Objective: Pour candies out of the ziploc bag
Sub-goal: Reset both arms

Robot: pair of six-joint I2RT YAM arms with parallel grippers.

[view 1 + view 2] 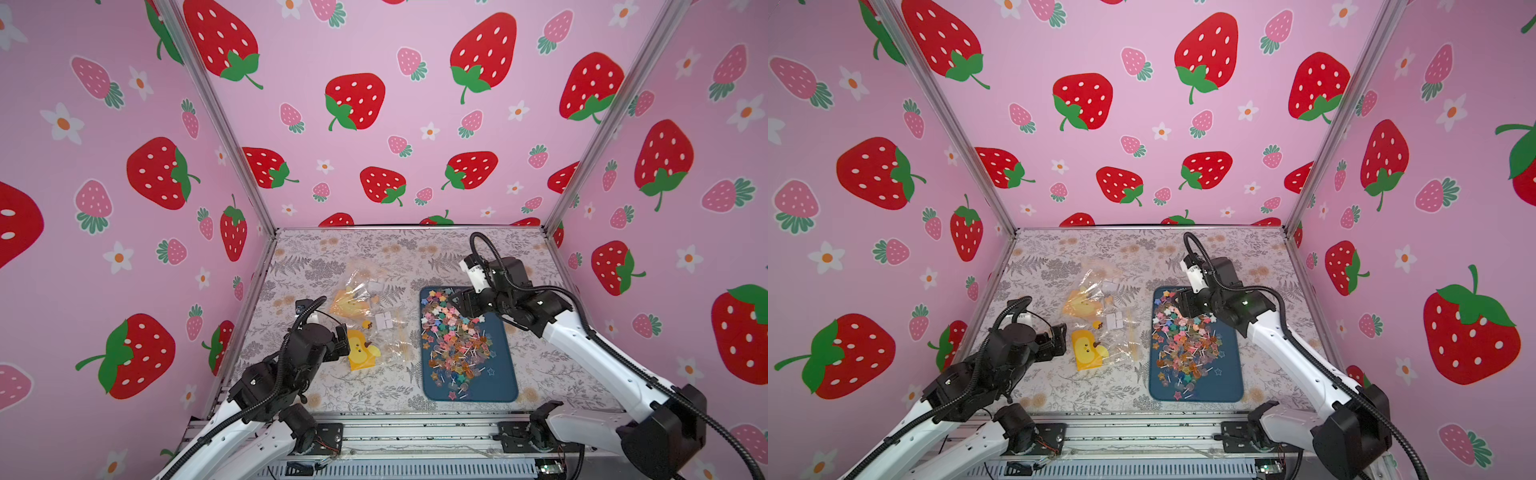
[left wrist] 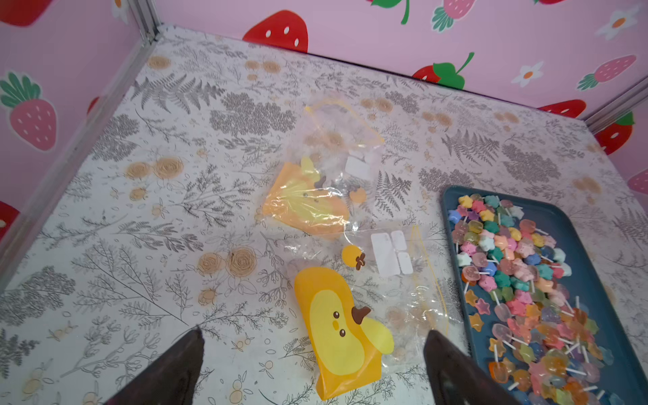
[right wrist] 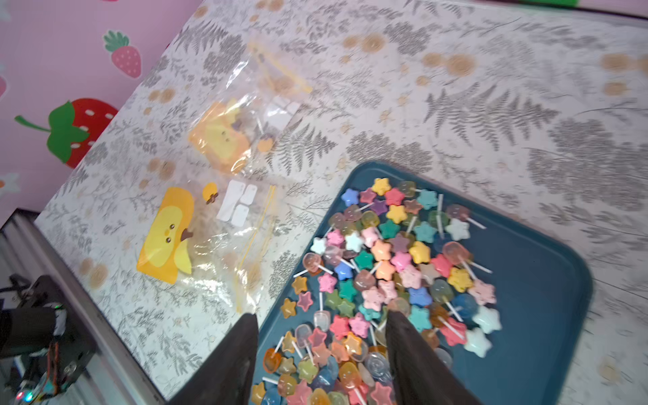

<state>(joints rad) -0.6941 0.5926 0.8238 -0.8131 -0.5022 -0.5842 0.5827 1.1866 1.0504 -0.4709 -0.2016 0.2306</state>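
Two clear ziploc bags with yellow prints lie flat on the table. The nearer bag (image 1: pixel 376 347) (image 1: pixel 1100 347) (image 2: pixel 396 294) (image 3: pixel 203 242) is in front of my left gripper (image 1: pixel 344 341) (image 1: pixel 1060 340) (image 2: pixel 315 336), which stands wide open and holds nothing. The farther bag (image 1: pixel 357 293) (image 2: pixel 315 189) lies behind it. The candies (image 1: pixel 455 345) (image 1: pixel 1183 345) (image 2: pixel 519 273) (image 3: pixel 385 266), star lollipops in mixed colours, are heaped on a dark blue tray (image 1: pixel 500 374) (image 3: pixel 543 315). My right gripper (image 1: pixel 457 301) (image 1: pixel 1181 305) (image 3: pixel 322 315) hovers open over the tray's far end, empty.
Pink strawberry-print walls close the table in on the left, back and right. A metal rail runs along the front edge (image 1: pixel 415 432). The flowered tabletop (image 1: pixel 316 257) shows between the bags and the back wall.
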